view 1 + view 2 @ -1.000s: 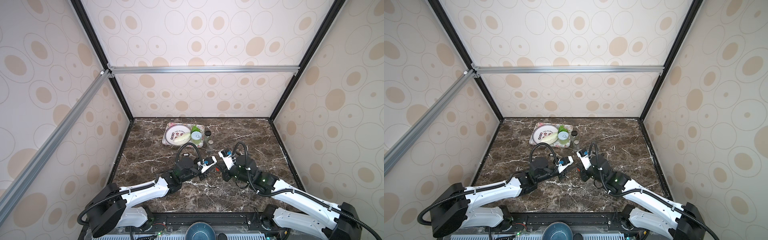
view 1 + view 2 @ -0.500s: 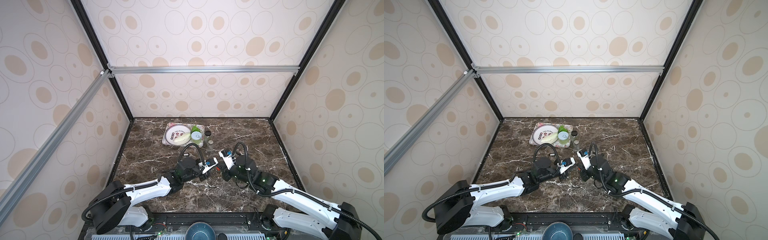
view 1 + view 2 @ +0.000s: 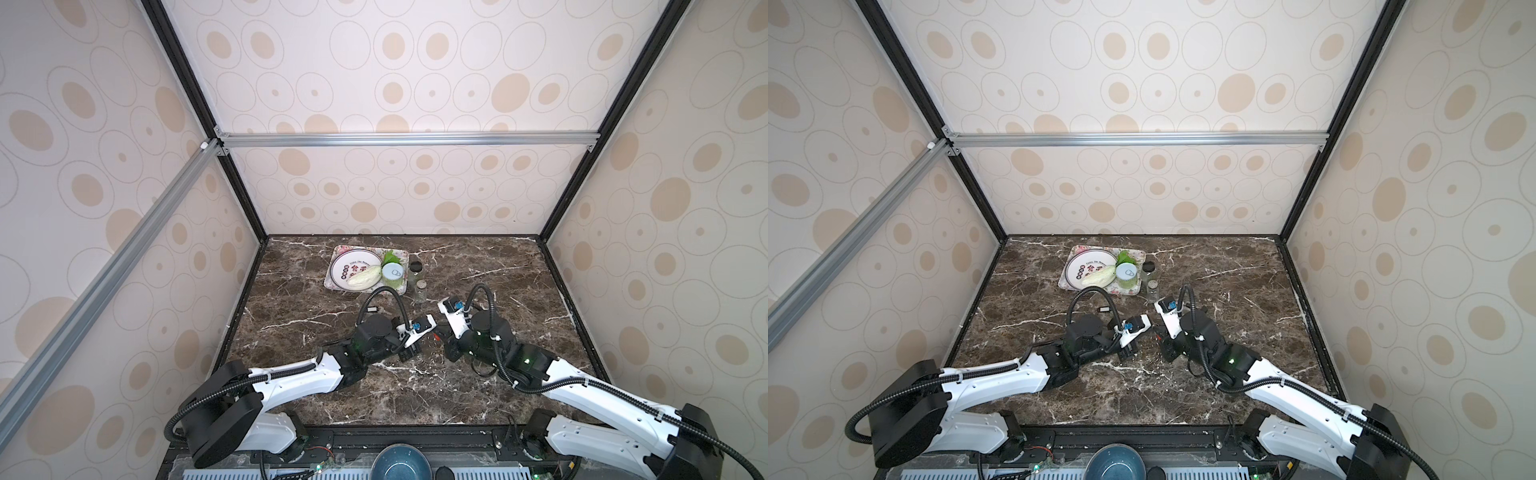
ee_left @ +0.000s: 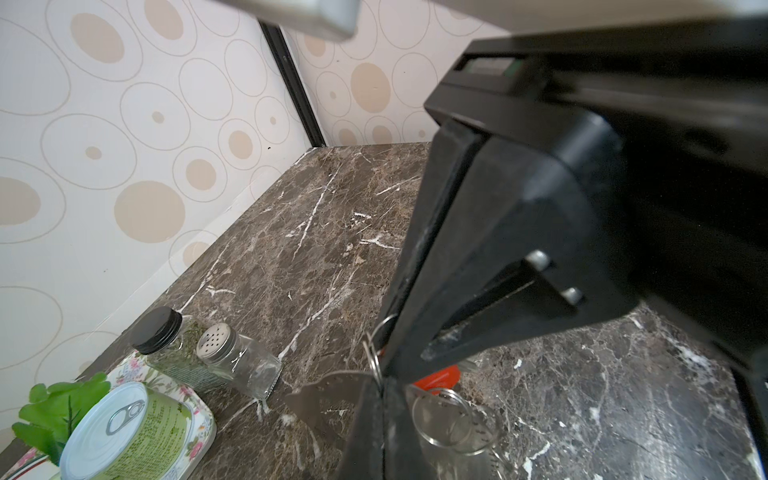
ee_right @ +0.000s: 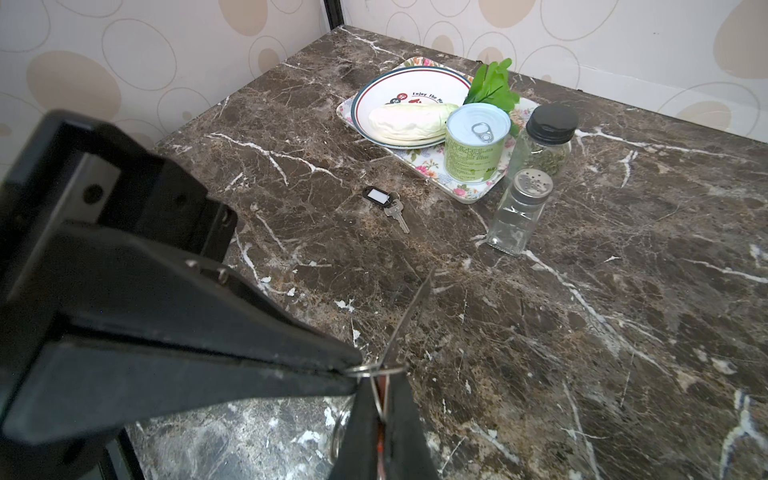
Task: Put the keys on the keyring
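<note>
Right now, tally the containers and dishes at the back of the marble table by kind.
Clear glass spice jars: 2, black-lidded jar, metal-topped shaker
Green-labelled tin can: 1
Round white plate: 1
Floral rectangular tray: 1
Total: 5

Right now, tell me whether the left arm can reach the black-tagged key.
Probably not yet: the black-tagged key lies open on the table, but the left gripper is shut on the ring.

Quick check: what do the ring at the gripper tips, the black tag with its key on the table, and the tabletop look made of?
The wire ring: thin bright coils that glint, likely polished steel.
The black tag: matte, probably plastic, with a white paper-like window.
Its key: dull silver metal.
The tabletop: glossy brown, white-veined; stone or a marble-look laminate, cannot tell.
</note>
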Tool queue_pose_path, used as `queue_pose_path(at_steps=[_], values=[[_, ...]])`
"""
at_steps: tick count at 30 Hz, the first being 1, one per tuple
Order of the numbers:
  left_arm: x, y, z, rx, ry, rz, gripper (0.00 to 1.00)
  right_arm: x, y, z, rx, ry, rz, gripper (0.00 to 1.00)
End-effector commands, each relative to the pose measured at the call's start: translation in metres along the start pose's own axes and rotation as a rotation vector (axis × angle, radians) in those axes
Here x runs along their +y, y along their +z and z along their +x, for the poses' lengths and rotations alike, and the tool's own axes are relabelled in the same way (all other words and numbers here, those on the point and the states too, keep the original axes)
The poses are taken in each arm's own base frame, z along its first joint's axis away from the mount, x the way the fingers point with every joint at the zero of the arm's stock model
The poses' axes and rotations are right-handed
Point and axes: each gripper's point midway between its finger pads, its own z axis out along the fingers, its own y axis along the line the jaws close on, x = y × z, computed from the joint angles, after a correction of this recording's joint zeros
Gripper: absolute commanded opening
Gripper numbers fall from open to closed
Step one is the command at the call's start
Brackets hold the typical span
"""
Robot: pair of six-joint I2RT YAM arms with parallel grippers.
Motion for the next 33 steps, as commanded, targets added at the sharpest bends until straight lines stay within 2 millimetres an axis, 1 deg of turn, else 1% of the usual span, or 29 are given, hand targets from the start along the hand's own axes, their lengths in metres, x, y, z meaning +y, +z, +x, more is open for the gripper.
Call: queue_pose_path(at_steps=[1, 4, 9, 13, 21, 30, 31, 33], values=[[0.004, -0.002, -0.019, -0.069, 0.035, -0.023, 0.00, -0.007, 0.006, 0.005, 0.034, 0.078, -0.001, 0.00], [0.003, -0.002, -0.018, -0.068, 0.039, -0.021, 0.00, -0.011, 0.009, 0.008, 0.053, 0.119, -0.018, 0.00], [0.003, -0.001, -0.017, -0.072, 0.041, -0.020, 0.00, -0.007, 0.009, 0.007, 0.051, 0.117, -0.041, 0.00], [0.003, 0.000, -0.017, -0.071, 0.039, -0.020, 0.00, -0.003, 0.006, 0.003, 0.033, 0.105, -0.065, 0.00], [0.004, 0.000, -0.016, -0.071, 0.035, -0.027, 0.00, -0.003, 0.002, 0.002, 0.022, 0.096, -0.064, 0.00], [0.006, 0.000, -0.013, -0.063, 0.026, -0.040, 0.00, -0.002, -0.005, -0.003, -0.013, 0.079, -0.070, 0.00], [0.006, 0.000, -0.013, -0.063, 0.025, -0.043, 0.02, -0.002, -0.005, -0.003, -0.014, 0.079, -0.068, 0.00], [0.007, -0.001, -0.014, -0.064, 0.023, -0.049, 0.11, -0.002, -0.006, -0.004, -0.020, 0.076, -0.070, 0.00]])
